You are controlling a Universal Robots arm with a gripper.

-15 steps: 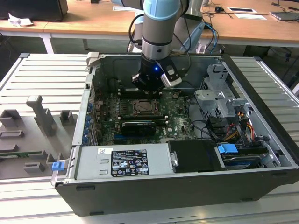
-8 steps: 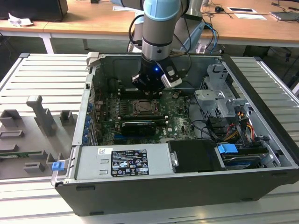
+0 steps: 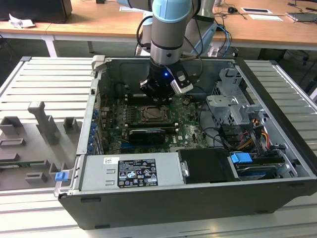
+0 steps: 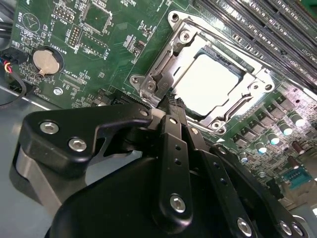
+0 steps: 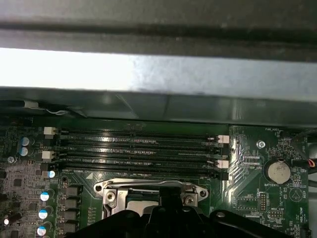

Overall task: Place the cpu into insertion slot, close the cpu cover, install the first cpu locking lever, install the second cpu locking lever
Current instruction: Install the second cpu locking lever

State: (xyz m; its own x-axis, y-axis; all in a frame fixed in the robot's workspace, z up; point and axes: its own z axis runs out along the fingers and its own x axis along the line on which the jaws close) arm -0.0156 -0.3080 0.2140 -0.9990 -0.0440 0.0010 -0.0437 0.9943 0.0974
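You have the computer case [image 3: 198, 198] lying open on the tabletop [image 3: 44, 89], with the arm reaching down over the insertion slot [image 4: 163, 79] at the middle of the board. The cpu [image 4: 208, 84] already sits in it with the cpu cover [image 4: 247, 106] down around it, and whether the levers are latched you cannot tell. The second wrist view shows the pincer [image 4: 171, 106] just at the slot's edge with its fingers pressed together on nothing, while the first wrist view adds the memory slots [image 5: 138, 148] beside it.

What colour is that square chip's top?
Pale silvery white, the cpu shows best in the second wrist view.

Wooden desks [image 3: 99, 22] behind ribbed worktable [image 3: 44, 84]
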